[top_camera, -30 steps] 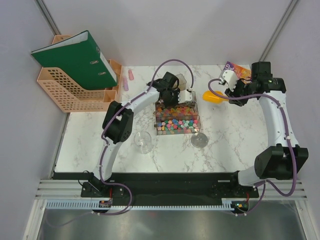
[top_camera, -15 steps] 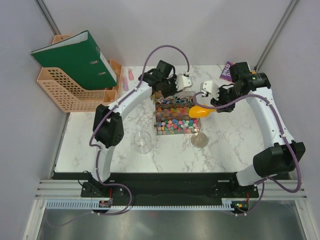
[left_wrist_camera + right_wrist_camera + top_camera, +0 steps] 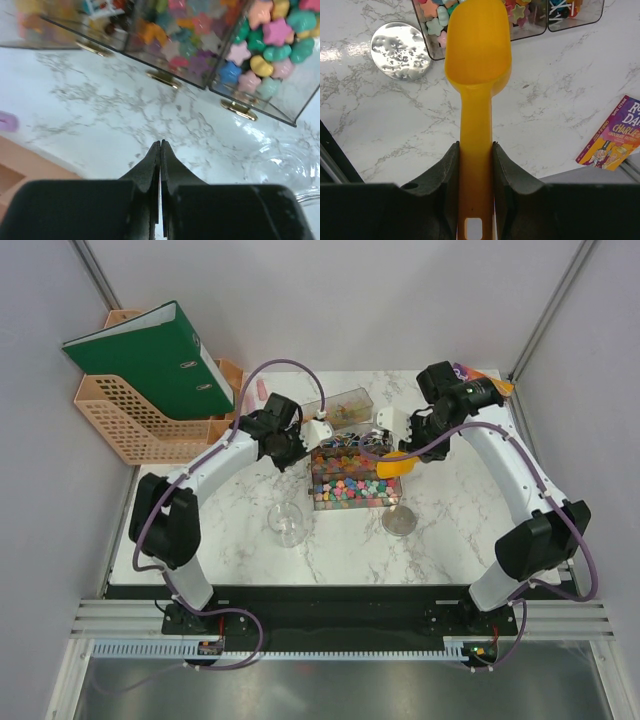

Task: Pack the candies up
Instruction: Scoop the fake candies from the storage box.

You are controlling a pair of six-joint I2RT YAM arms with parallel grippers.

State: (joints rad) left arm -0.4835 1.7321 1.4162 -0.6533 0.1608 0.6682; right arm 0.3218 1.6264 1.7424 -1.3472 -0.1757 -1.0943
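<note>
The many tiny multicoloured candies (image 3: 350, 487) are lying inside the clear rectangular plastic box (image 3: 318, 502) at the centre of the top view, filling its near compartment; in the left wrist view they are showing star shapes at the upper right. The left arm's (image 3: 215, 465) jaws are pressing fully together with nothing between them, hanging over bare white marble counter (image 3: 100, 115) just left of the box. The right arm's (image 3: 510, 465) jaws are clamping the handle of the orange plastic scoop (image 3: 477, 55), whose empty bowl is reaching the box's right edge. A round silvery lid (image 3: 400, 50) is lying on the counter below the box, and a clear cup (image 3: 286, 522) is standing at the box's lower left. A colourful paperback book (image 3: 612, 135) is lying at the right of the right wrist view.
</note>
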